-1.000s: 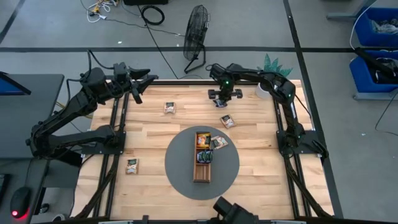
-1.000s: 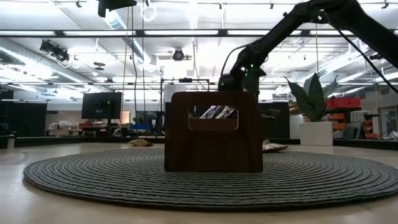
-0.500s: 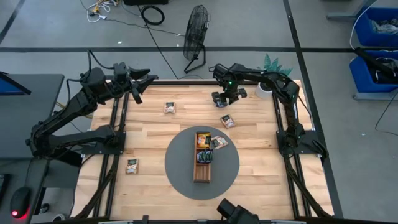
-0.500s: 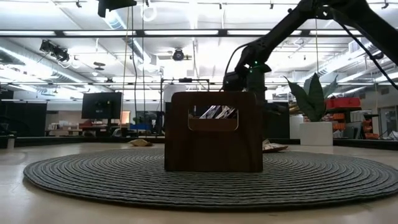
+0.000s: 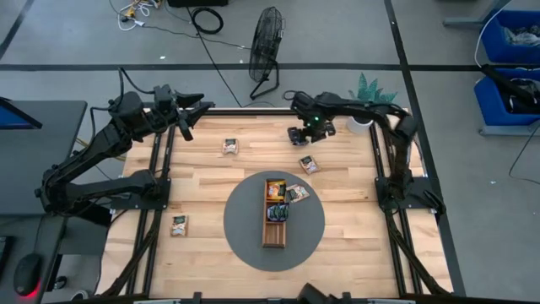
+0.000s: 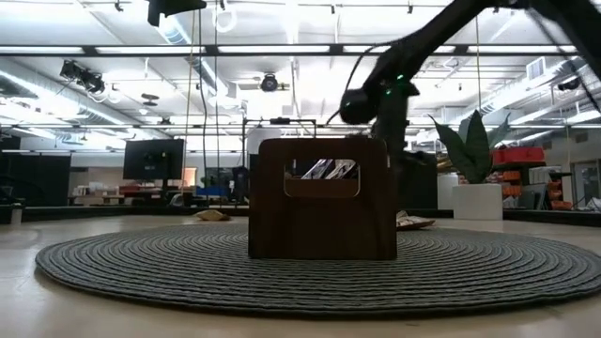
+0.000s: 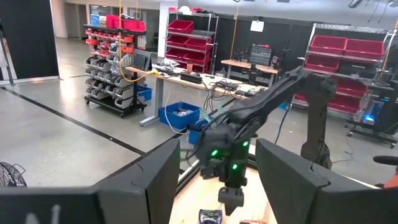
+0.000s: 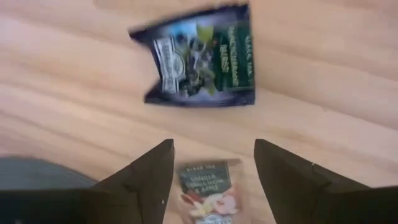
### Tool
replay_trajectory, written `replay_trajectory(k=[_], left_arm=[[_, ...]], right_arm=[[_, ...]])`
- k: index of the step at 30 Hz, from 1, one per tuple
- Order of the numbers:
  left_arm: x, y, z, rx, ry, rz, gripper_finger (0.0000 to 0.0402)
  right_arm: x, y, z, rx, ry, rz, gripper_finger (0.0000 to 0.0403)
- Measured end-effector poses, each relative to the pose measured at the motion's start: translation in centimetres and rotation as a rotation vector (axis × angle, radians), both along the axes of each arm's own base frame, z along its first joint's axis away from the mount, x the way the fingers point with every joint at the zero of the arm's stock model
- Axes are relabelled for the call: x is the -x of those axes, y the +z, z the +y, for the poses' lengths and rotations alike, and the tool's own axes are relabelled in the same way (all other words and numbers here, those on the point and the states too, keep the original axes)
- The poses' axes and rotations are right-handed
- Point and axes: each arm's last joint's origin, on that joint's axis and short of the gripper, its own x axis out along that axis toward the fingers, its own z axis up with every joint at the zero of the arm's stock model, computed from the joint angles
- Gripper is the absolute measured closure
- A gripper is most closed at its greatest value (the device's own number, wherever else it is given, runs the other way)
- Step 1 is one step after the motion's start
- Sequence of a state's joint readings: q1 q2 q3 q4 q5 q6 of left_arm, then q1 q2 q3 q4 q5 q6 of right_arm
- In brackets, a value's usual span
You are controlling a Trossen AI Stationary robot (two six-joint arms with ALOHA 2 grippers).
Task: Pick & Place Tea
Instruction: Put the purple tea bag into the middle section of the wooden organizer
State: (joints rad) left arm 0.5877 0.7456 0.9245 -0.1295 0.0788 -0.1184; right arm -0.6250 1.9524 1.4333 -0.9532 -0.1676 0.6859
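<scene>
1. Dark right gripper [image 5: 297, 135] has just spread its fingers at the far side of the table; nothing sits between them now.
2. I see a dark blue sachet [image 8: 202, 57] loose on the wood under it (released short of the tray [image 5: 275, 212]), near a tan sachet [image 5: 310, 165].
3. My left gripper [image 5: 196, 110] waits, spread and empty, at the far left.
4. I judge that sachet not yet placed.

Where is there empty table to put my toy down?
Bare wood lies right of the round mat, and between the mat and the sachet at the left edge. It is crowded around the wooden tray and under the right gripper.
</scene>
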Motion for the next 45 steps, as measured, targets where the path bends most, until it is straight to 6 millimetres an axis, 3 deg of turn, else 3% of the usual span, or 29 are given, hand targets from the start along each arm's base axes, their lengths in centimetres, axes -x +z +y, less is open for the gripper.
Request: replay_trajectory(k=[3,8,12,21,38,45], left_arm=[[0.0,0.0,0.0,0.001,0.0,0.0,0.0189],[0.0,0.0,0.0,0.001,0.0,0.0,0.0189],[0.0,0.0,0.0,0.001,0.0,0.0,0.0189],[0.0,0.0,0.0,0.024,-0.001,-0.013,0.0189],[0.0,0.0,0.0,0.024,-0.002,-0.012,0.0189],[0.0,0.0,0.0,0.024,-0.001,-0.01,0.0189]], right_arm=[[1.1,0.3,1.0,0.053,-0.078,-0.108,0.0172],[3.5,-0.8,2.8,0.058,-0.302,-0.273,0.0172],[4.2,-2.0,3.3,0.06,-0.449,-0.383,0.0172],[5.3,-3.7,3.5,0.046,-0.645,-0.341,0.0172],[5.2,-5.3,2.1,0.009,-0.754,-0.377,0.0173],[4.9,-5.5,1.7,0.016,-0.758,-0.41,0.0213]])
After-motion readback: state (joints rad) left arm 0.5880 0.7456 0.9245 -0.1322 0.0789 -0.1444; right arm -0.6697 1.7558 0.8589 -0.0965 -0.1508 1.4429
